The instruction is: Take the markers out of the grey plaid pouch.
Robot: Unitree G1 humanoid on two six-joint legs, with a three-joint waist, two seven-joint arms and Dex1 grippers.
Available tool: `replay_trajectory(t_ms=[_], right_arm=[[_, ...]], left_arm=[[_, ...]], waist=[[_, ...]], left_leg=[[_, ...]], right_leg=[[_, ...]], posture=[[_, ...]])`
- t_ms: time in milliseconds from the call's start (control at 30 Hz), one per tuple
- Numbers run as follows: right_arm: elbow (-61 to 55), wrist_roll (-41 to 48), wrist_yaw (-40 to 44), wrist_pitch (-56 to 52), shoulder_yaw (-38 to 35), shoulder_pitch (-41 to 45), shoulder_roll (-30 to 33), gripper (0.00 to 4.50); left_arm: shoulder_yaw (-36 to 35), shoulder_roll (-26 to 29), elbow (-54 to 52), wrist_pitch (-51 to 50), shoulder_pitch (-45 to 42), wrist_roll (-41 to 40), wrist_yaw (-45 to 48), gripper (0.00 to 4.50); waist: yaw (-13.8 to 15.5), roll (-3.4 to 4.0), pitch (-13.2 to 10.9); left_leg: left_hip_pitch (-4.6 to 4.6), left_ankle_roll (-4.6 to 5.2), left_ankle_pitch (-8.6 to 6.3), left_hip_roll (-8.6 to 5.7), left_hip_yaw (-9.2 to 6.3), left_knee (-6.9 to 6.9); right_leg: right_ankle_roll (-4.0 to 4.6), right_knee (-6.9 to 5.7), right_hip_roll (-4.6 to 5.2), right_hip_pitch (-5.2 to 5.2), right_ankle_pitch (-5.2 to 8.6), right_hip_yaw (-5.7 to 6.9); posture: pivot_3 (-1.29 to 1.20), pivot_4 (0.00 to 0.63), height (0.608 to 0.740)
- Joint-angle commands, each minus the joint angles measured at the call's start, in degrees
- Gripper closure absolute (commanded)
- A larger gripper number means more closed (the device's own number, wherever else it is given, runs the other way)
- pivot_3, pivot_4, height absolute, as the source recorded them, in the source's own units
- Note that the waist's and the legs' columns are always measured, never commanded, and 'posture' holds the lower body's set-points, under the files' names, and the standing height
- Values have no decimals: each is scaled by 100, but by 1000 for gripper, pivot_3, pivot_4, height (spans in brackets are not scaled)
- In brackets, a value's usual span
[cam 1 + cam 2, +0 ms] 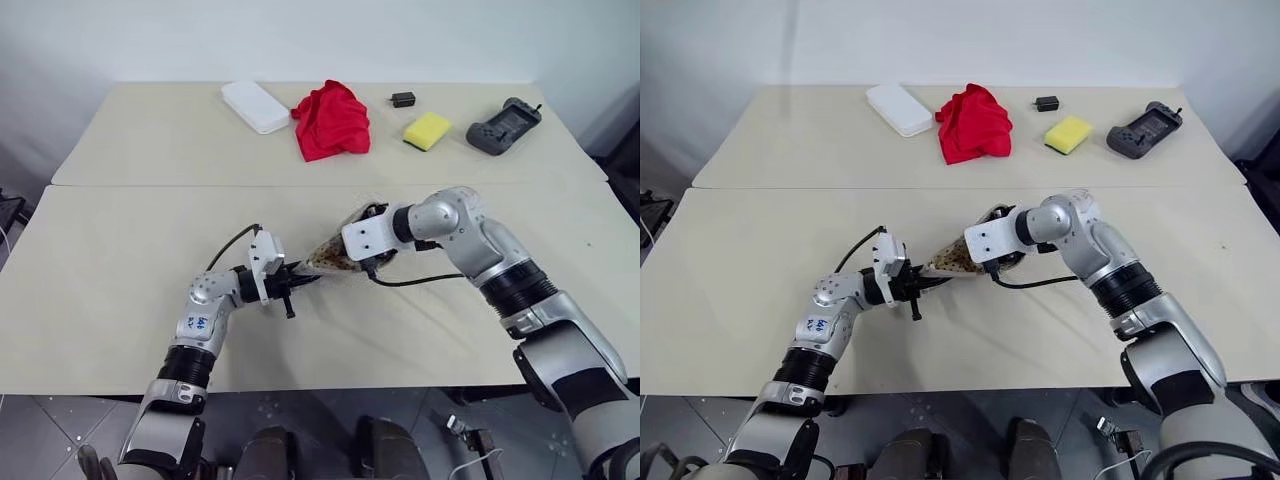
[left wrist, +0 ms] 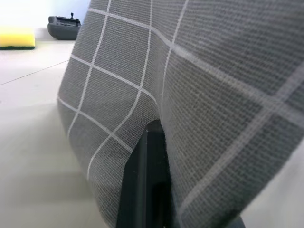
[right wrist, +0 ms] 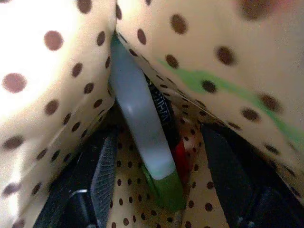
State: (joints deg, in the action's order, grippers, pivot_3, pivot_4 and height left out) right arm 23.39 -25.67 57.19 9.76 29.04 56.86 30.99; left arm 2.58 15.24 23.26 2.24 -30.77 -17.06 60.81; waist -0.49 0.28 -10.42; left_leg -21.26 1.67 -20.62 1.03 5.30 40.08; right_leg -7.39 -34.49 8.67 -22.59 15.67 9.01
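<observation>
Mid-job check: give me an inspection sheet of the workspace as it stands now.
Surface: beige table, two tops butted together.
Job's things: grey plaid pouch held off the table; markers inside against the dotted lining.
Clutter: white box, red cloth, small black block, yellow sponge, dark controller along the far side.
Hands: left hand shut on the pouch; right hand open inside its mouth.
Cables: black leads on both wrists.
Surroundings: white wall, tiled floor.
</observation>
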Motion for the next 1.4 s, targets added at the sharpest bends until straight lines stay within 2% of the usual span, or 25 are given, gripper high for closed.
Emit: replay_trajectory(t_ms=[33,100,233,633,667,733,1067,1233,1400], right_arm=[[473,-378,-536,442,153,-83,-21,1796],[622,-377,-452,552,229,-156,-73,2282],[649,-363,-879,783,102,-113,-228,3494],[1244,-590,-1203,1082,212,-70,-705,3494],[1268,-543,-1128,1090,206,-92,-741,3662],[1207,-286,-952,1145,57,-124,-763,3978],[-157,1636,452,1950,-796,-424,11,4012],[-528,2350,512,1387,-1387,-585,89,4013],[-764,3637,1273,1049,-2007,-955,325,4014]], left_arm=[[19,-52,-76,-42,-85,-124,113,4500],[4,-52,-54,-49,-117,-117,122,4500],[-83,-74,-54,-126,-164,-184,64,4500],[-143,-98,-109,-250,-176,-184,118,4500],[-148,-102,-113,-251,-178,-182,116,4500],[-167,-99,-112,-248,-194,-174,104,4500],[-321,31,-160,-278,-101,-162,-11,4500],[-317,60,-292,-303,30,-152,-29,4500],[-326,102,-451,-370,159,-176,-113,4500]], waist=[[-5,0,0],[-22,0,0],[-61,0,0],[-126,0,1],[-129,1,1],[-128,1,2],[-107,1,0],[-118,1,0],[-53,0,-1]], left_leg=[[0,0,0,0,1,0],[1,0,0,0,1,0],[1,-1,1,1,0,-2],[7,-1,1,4,-2,-2],[8,-1,1,6,-3,-2],[11,-2,1,9,-3,-2],[-2,0,0,7,-4,-2],[2,-1,0,10,-5,-6],[-2,1,0,9,-7,-4]], right_leg=[[0,0,0,0,0,0],[0,0,-1,0,0,0],[0,0,-1,0,0,0],[0,-5,-1,2,0,-4],[1,-5,-1,2,0,-5],[1,-7,-2,2,1,-6],[1,5,-1,2,1,1],[2,5,-7,0,1,-2],[1,6,0,1,1,1]], posture=[[0,150,740],[0,150,740],[0,150,740],[0,150,740],[0,150,740],[0,150,740],[0,150,740],[0,150,740],[0,150,740]])
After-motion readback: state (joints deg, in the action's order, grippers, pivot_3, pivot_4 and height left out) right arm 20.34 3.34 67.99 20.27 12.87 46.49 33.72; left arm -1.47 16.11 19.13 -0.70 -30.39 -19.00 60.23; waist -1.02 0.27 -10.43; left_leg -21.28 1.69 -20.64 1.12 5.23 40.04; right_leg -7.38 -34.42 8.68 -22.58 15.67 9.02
